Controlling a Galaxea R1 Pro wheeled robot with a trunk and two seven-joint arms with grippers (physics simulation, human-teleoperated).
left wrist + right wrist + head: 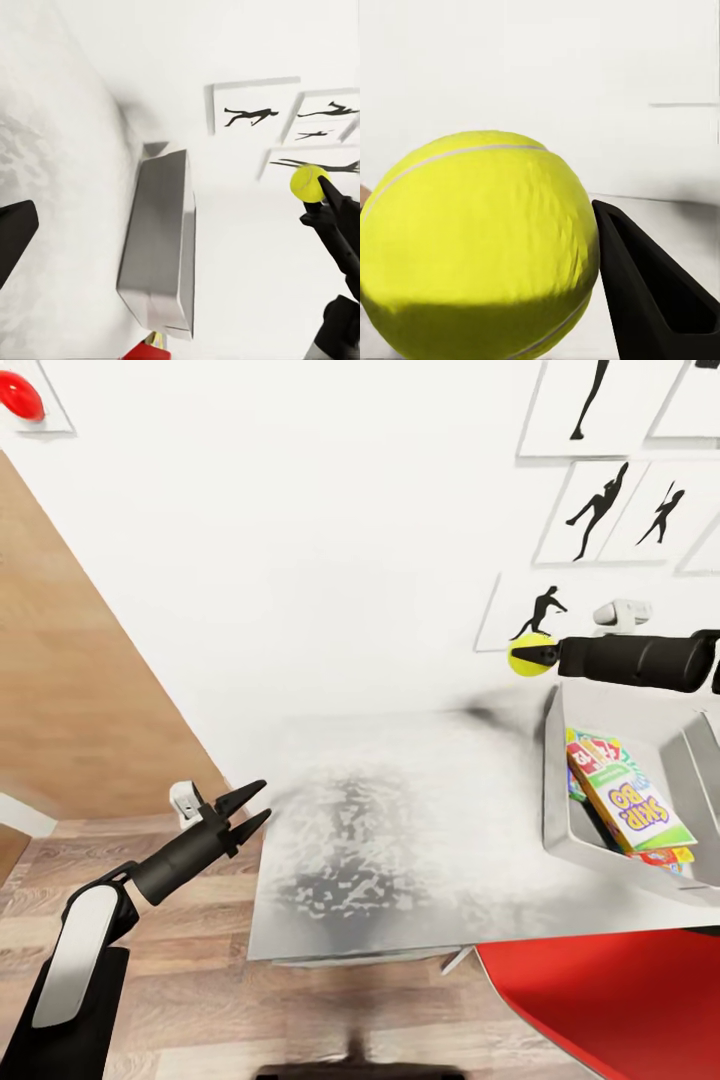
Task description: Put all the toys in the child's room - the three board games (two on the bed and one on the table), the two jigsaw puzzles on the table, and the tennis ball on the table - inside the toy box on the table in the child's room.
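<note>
My right gripper (pixel 541 654) is shut on the yellow tennis ball (pixel 523 658), holding it in the air just beyond the far left corner of the grey toy box (pixel 556 780). The right wrist view has the ball (pixel 480 247) up close against a black finger (pixel 652 292). The box stands on the right side of the grey table (pixel 400 830) and holds board games, a Skip-Bo box (pixel 628 800) on top. From the left wrist view I see the toy box (pixel 161 240) side-on and the ball (pixel 309 182) in the right gripper. My left gripper (pixel 250 807) hangs open and empty at the table's left edge.
A red chair (pixel 620 1000) sits at the table's front right. Framed silhouette pictures (pixel 600 510) hang on the white wall behind the box. A wooden panel (pixel 70 690) and wood floor (pixel 200 980) lie to the left.
</note>
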